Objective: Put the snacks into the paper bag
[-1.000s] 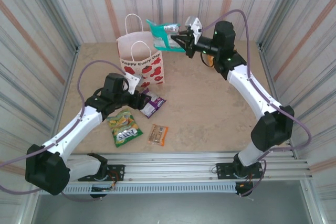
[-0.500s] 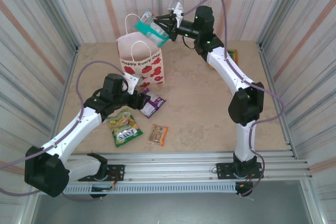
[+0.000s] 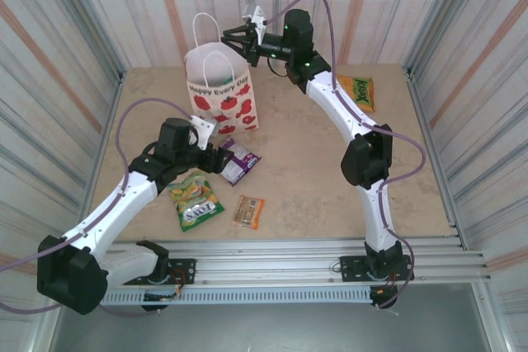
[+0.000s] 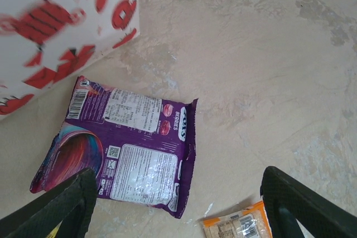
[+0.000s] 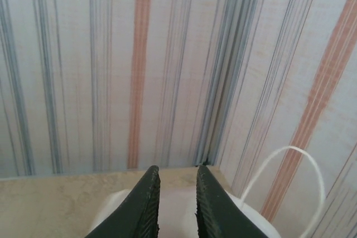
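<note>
The paper bag, white with red tomato prints, stands upright at the back of the table. My right gripper hovers just above its open mouth. Its jaws stand slightly apart with nothing between them, the bag's white rim and a loop handle below. My left gripper is open, held well above the table by the purple snack, its fingers not around that packet. A green snack and a small brown-orange bar lie nearer the front. An orange snack with a green label lies at the back right.
Striped corrugated walls close in the table on three sides. The metal rail with the arm bases runs along the near edge. The bar's end shows beside my left gripper's right finger in the left wrist view.
My right arm swung left and carried the teal packet over the bag. Its jaws have parted and the teal packet is gone from them. The left arm has barely moved.
</note>
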